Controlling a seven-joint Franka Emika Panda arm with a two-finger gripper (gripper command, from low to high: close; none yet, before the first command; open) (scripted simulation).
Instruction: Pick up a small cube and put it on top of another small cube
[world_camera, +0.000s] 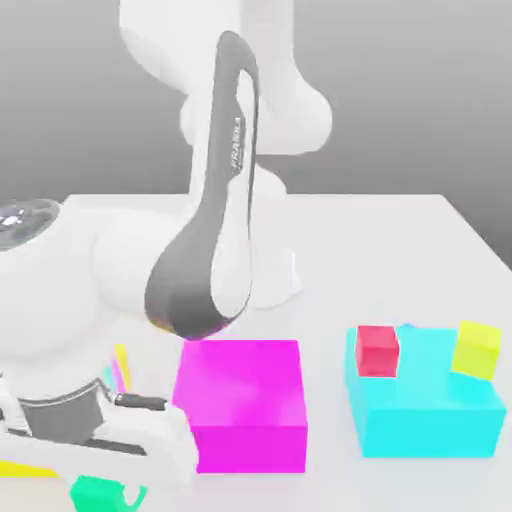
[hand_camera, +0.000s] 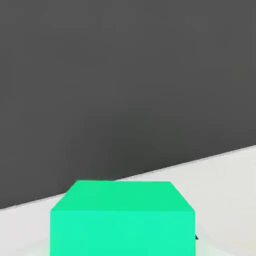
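Observation:
A small teal-green cube (world_camera: 92, 492) sits right under my hand at the front of the exterior view's left, its lower part cut off by the picture's edge. My gripper (world_camera: 108, 490) is down around it, shut on it. In the hand view the same small cube (hand_camera: 122, 220) looms very close, with the white table (hand_camera: 220, 170) and a dark background behind it. A small red cube (world_camera: 378, 350) and a small yellow cube (world_camera: 476, 349) rest on a big cyan block (world_camera: 425, 415) at the exterior view's right.
A big magenta block (world_camera: 245, 405) stands between my hand and the cyan block. The arm's white base and links (world_camera: 225, 200) rise behind it. A yellow piece (world_camera: 18, 468) shows at the left edge. The table's far edge runs behind the arm.

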